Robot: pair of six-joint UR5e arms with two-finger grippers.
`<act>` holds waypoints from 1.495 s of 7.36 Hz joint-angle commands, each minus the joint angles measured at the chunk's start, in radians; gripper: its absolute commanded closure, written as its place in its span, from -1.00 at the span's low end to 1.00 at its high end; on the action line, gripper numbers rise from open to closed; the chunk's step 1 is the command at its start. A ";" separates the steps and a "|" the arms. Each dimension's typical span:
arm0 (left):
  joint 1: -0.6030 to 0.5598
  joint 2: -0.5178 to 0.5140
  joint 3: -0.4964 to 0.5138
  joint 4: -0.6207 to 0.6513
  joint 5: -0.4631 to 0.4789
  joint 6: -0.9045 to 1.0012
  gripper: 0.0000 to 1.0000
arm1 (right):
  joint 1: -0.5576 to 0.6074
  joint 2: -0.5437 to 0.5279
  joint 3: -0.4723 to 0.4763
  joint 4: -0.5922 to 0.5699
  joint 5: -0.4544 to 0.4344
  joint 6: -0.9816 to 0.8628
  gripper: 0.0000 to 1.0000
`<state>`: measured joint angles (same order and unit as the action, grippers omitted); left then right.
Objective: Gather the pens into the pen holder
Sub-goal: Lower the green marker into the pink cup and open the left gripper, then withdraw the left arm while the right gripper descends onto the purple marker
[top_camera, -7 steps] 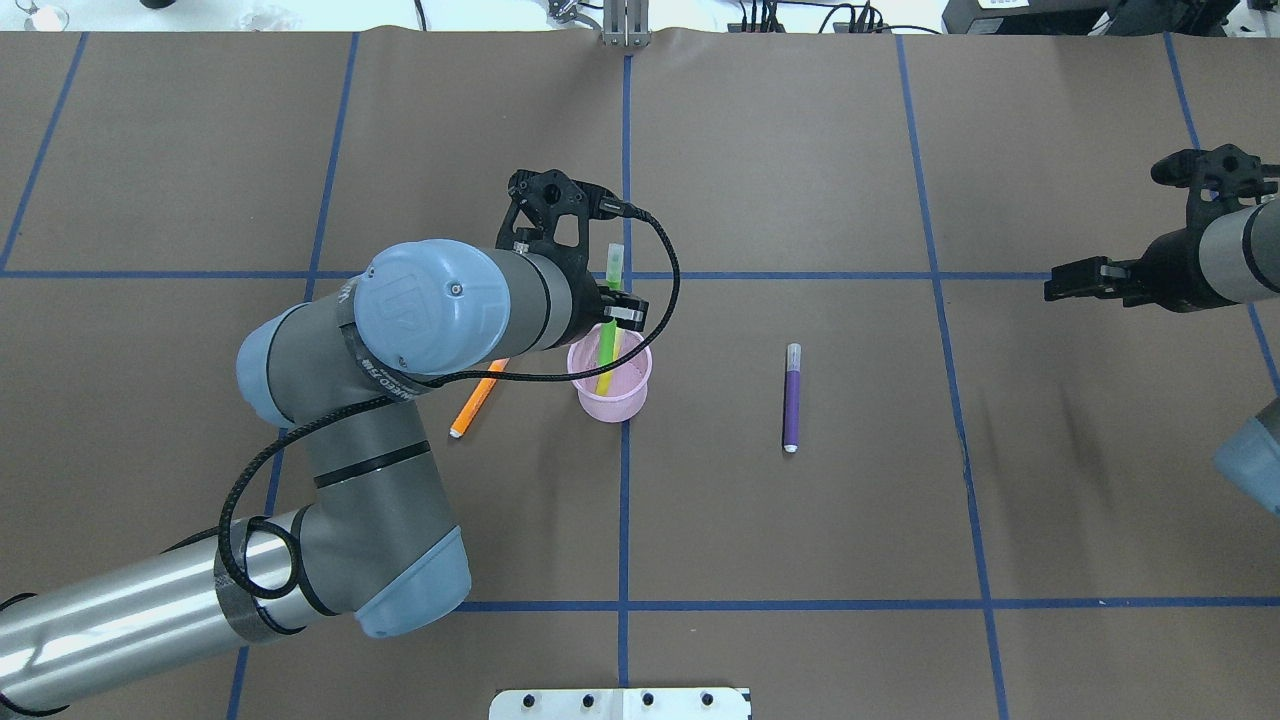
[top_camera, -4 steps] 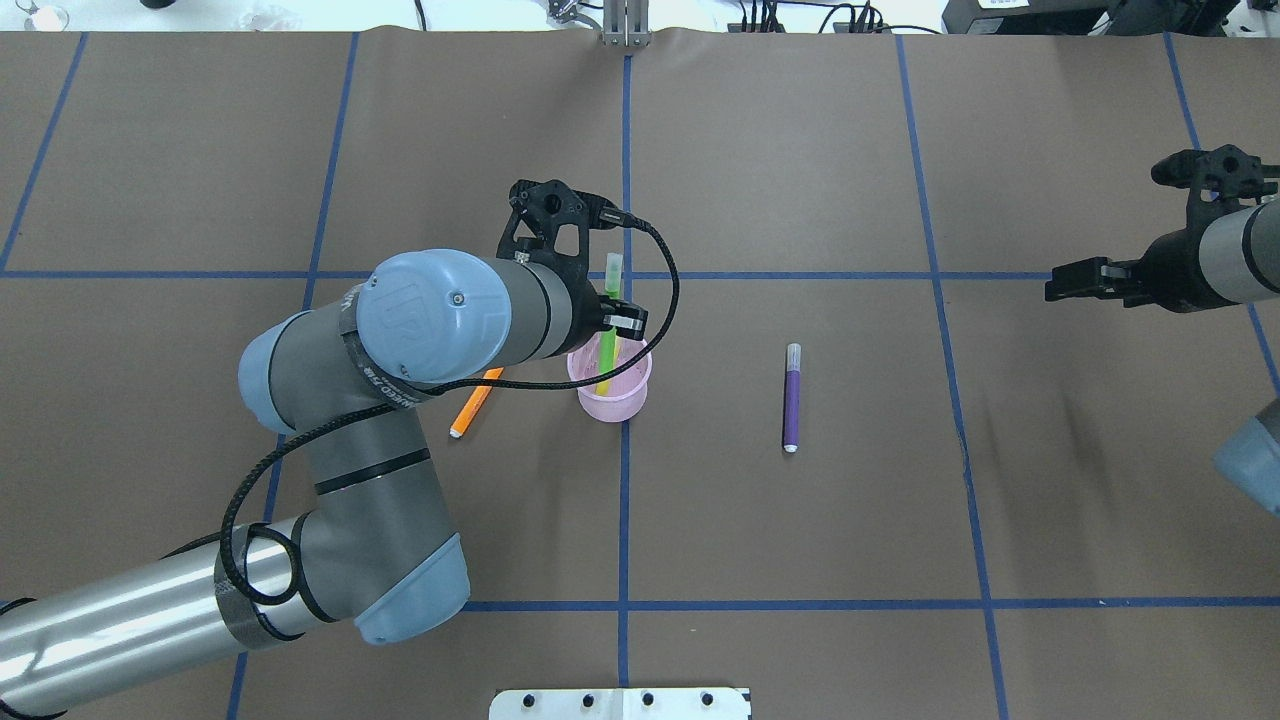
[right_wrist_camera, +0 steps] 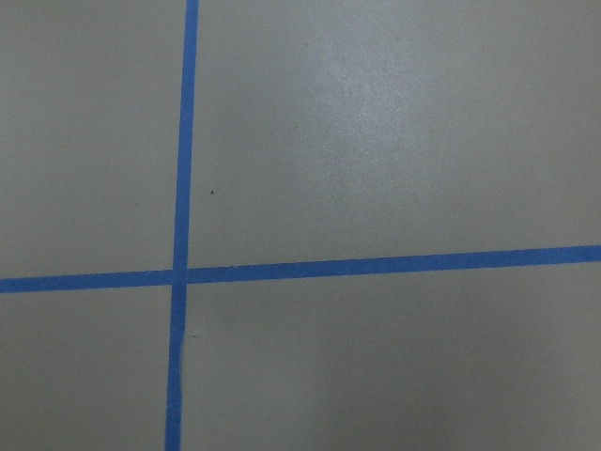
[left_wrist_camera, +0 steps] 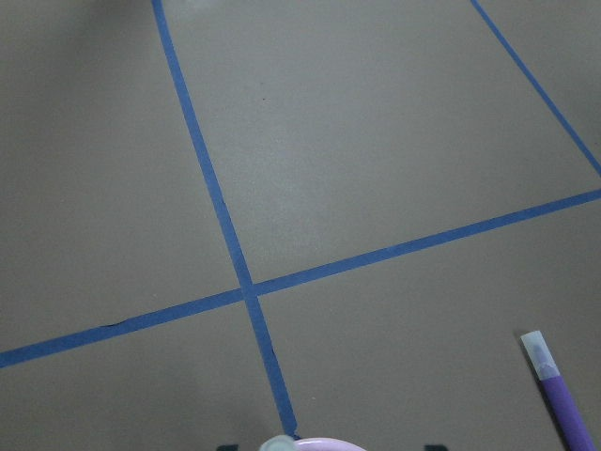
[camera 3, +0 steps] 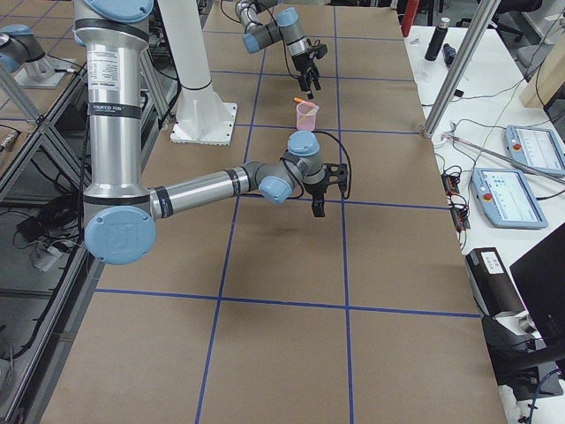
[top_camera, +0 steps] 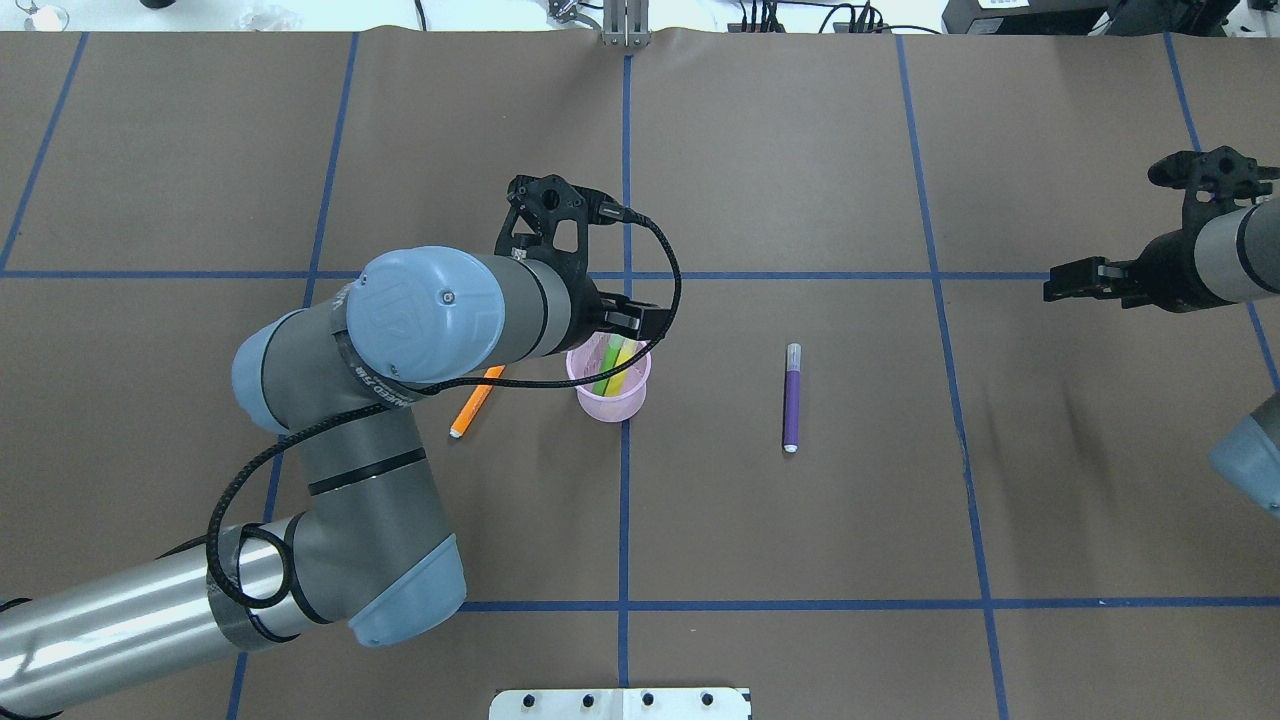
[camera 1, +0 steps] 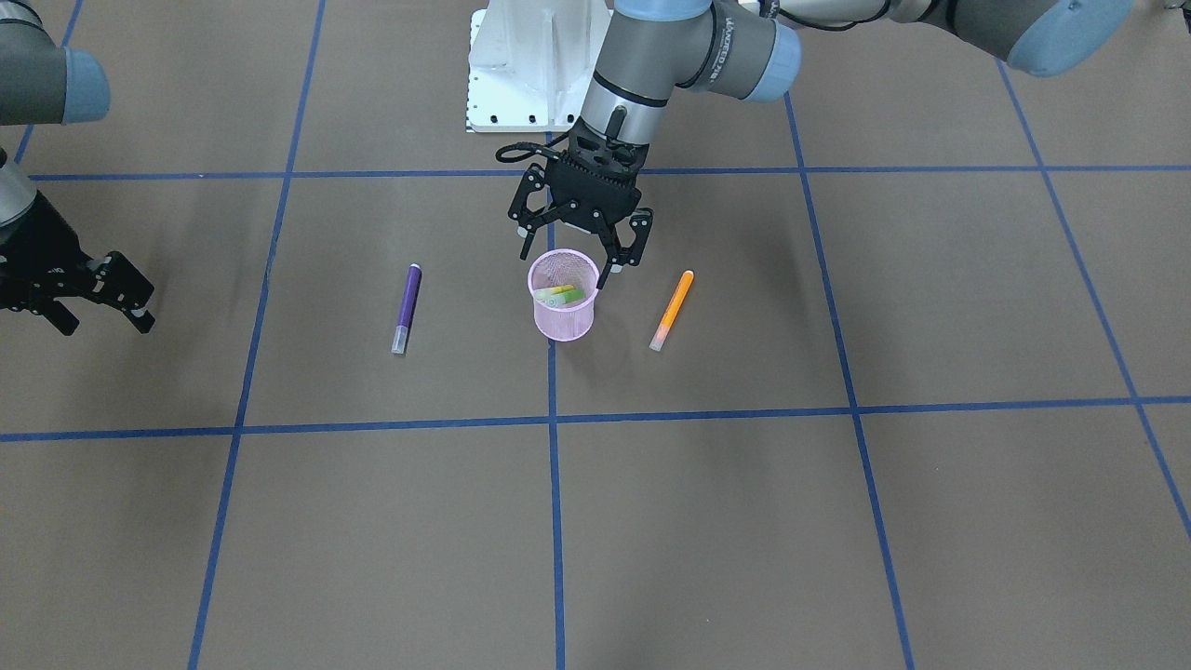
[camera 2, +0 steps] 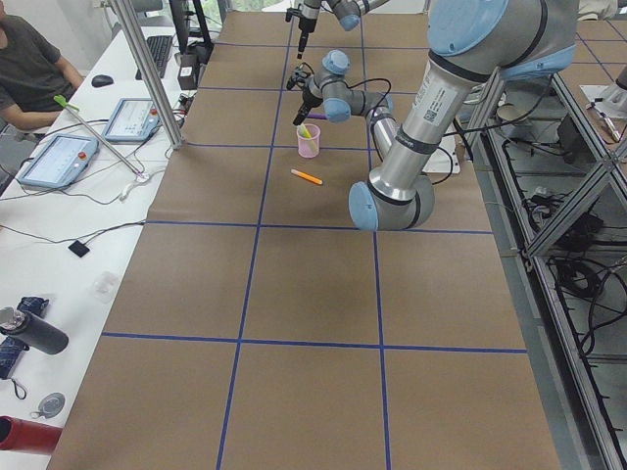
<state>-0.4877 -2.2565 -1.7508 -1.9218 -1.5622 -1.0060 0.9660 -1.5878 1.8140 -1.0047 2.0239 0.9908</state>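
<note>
Your left gripper hangs spread wide, empty, right above the small pink wire-mesh pen holder. The slim green pen and yellow pen stand inside it. Half done, I'd say: the orange pen lies flat beside one finger and the purple pen farther out past the other. The right gripper is spread and empty, well away.

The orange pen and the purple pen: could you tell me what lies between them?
The pen holder stands between them, as the overhead view shows.
</note>
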 commanded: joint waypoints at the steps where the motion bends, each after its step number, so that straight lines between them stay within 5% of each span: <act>1: -0.060 0.084 -0.056 0.004 -0.013 -0.029 -0.95 | -0.010 0.055 -0.004 -0.002 0.001 0.117 -0.98; 2: -0.119 0.201 -0.140 0.004 -0.080 -0.008 -0.85 | -0.038 0.119 -0.031 0.001 0.001 0.228 -0.98; 4: -0.335 0.354 -0.180 0.004 -0.375 0.137 -0.81 | -0.145 0.205 -0.039 -0.006 -0.025 0.366 -0.99; 8: -0.387 0.430 -0.220 0.004 -0.389 0.248 -0.82 | -0.295 0.395 -0.070 -0.263 -0.036 0.442 -0.97; 11: -0.387 0.431 -0.222 0.004 -0.389 0.248 -0.82 | -0.326 0.410 -0.078 -0.327 -0.019 0.425 -0.88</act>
<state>-0.8741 -1.8261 -1.9726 -1.9175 -1.9513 -0.7578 0.6543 -1.1815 1.7399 -1.3132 1.9952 1.4213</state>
